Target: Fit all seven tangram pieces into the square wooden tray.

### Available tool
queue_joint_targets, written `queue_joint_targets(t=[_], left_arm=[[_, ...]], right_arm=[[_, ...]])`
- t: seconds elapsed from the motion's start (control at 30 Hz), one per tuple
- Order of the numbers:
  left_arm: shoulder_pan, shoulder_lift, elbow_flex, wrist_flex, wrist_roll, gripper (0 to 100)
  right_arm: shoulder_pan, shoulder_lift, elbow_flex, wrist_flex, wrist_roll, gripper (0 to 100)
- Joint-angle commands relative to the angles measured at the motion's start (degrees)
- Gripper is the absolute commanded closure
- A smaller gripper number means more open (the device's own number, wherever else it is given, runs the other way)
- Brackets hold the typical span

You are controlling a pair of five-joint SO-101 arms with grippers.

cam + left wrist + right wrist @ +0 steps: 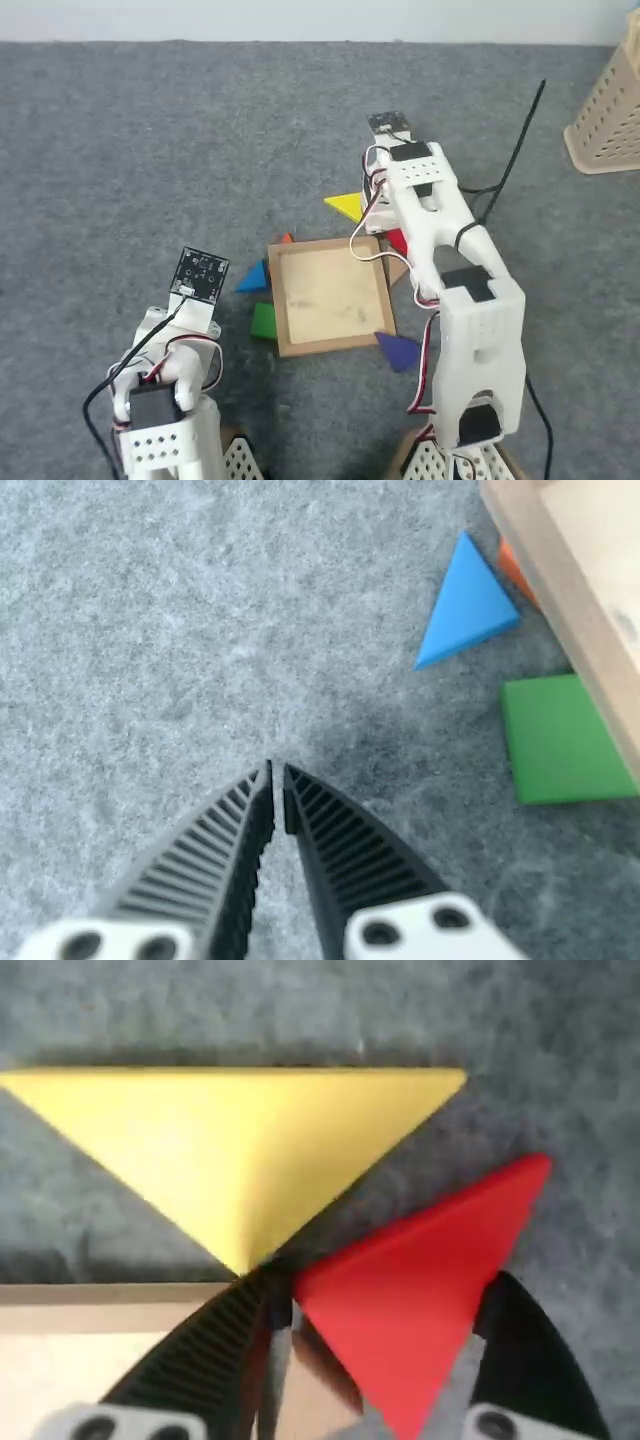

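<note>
At the corner of the tray [330, 243] the right gripper [385, 1288] is open around the red triangle [425, 1255]; a loose hold may let it catch the rim. The left gripper [277, 771] is closed, empty.

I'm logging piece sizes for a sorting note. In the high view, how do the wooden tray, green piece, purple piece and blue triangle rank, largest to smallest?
1. wooden tray
2. green piece and purple piece: too alike to rank
3. blue triangle
</note>
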Motion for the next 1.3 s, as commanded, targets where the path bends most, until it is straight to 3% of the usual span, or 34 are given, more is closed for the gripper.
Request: queue_joint_targets(t=[0.0,0.37,0.63,0.87,1.1,1.27], left_arm=[[-0.09,-1.14,-0.40,-0.09,-0.35,99],[-0.09,-1.14,-0.40,-0.09,-0.35,99],[-0.09,-1.14,-0.40,-0.09,-0.35,99],[-0.09,-1.14,-0.40,-0.09,-0.35,99],[-0.09,-1.14,-0.40,-0.09,-0.35,99],[-0.09,-1.14,-0.40,-0.09,-0.35,99]], right_arm=[[2.59,-0.04,-2.99,0.13,-0.70,71.7],[6.29,1.54,-3.08,0.13,1.41,84.3],[5.85,-4.35,-4.13,5.05,5.98,85.4],[4.88,-16.04,5.98,1.71,11.96,85.4],[-0.40,-29.58,18.73,-3.38,18.73,85.5],[-11.03,-34.59,24.88,-3.74,26.20,85.5]])
